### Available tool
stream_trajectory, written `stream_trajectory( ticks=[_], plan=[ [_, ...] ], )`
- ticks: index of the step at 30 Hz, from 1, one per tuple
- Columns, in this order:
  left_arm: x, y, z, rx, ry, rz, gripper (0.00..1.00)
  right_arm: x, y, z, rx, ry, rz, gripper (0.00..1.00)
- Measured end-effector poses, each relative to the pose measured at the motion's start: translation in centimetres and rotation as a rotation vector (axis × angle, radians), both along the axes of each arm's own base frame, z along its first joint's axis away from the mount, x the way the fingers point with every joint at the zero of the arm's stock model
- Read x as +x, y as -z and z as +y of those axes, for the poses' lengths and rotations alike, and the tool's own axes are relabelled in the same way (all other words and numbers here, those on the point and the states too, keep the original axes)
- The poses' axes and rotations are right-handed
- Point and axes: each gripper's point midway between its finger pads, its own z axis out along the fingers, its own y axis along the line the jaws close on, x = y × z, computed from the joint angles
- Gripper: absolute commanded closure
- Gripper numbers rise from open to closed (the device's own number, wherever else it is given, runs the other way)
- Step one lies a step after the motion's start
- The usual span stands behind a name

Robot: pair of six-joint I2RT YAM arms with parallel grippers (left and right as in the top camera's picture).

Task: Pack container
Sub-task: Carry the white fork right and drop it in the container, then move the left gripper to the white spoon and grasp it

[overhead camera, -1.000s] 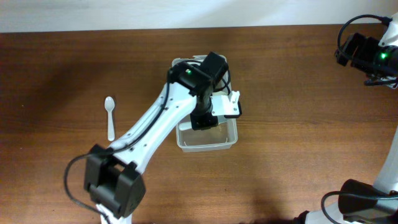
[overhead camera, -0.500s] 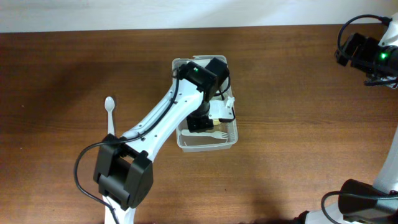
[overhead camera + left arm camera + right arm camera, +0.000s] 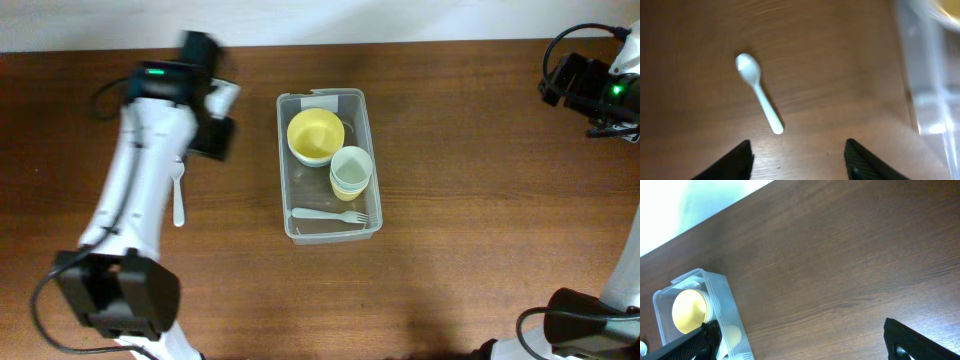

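Note:
The clear container point(image 3: 281, 170) stands mid-table. Inside it are a yellow bowl point(image 3: 316, 135), a pale green cup point(image 3: 351, 170) and a white fork point(image 3: 330, 216). A white spoon point(image 3: 178, 195) lies on the wood to its left, partly under my left arm. My left gripper point(image 3: 212, 125) hovers above the spoon's bowl end. In the left wrist view the spoon point(image 3: 759, 92) lies ahead of my left gripper point(image 3: 797, 160), which is open and empty. My right gripper point(image 3: 805, 345) is open over bare wood at the far right, away from the container point(image 3: 730, 310).
The white wall edge runs along the table's back. A container wall point(image 3: 927, 75) shows blurred at the right of the left wrist view. My right arm point(image 3: 585, 85) sits at the back right corner, with its base at the front right.
My left arm has swung out of the container to the left, over the spoon, and its jaws have opened. The fork now lies in the container's near end.

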Motion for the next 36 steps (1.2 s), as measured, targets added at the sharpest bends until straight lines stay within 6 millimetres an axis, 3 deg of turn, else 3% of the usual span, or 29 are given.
stream_trajectory(
  ticks=[2,5,10,11,12,16,29,34,36],
  plan=[
    [0.6,0.2,3.9,-0.083,-0.151,-0.018,0.46,0.0,0.0,0.0,0.000,0.001,0.000,0.01],
    [1.7,1.3,6.2,-0.140,-0.241,-0.031,0.47,0.0,0.0,0.0,0.000,0.000,0.000,0.01],
    [3.2,7.4,7.0,-0.178,-0.301,0.076,0.60,0.0,0.0,0.0,0.000,0.001,0.000,0.01],
    [3.2,10.4,6.9,-0.182,-0.310,0.145,0.61,0.0,0.0,0.0,0.000,0.001,0.000,0.01],
    [3.1,11.8,6.9,-0.183,-0.317,0.176,0.62,0.0,0.0,0.0,0.000,0.001,0.000,0.01],
    [2.4,15.8,6.9,-0.180,-0.341,0.272,0.63,0.0,0.0,0.0,0.000,0.000,0.000,0.01],
    [2.5,16.2,9.3,-0.054,-0.392,0.251,0.55,0.0,0.0,0.0,0.001,0.001,0.000,0.01],
    [1.9,18.2,9.7,-0.047,-0.419,0.256,0.55,0.0,0.0,0.0,0.000,0.000,0.000,0.01],
    [1.4,19.0,9.5,-0.056,-0.419,0.268,0.62,0.0,0.0,0.0,0.001,0.001,0.000,0.01]
  ],
)
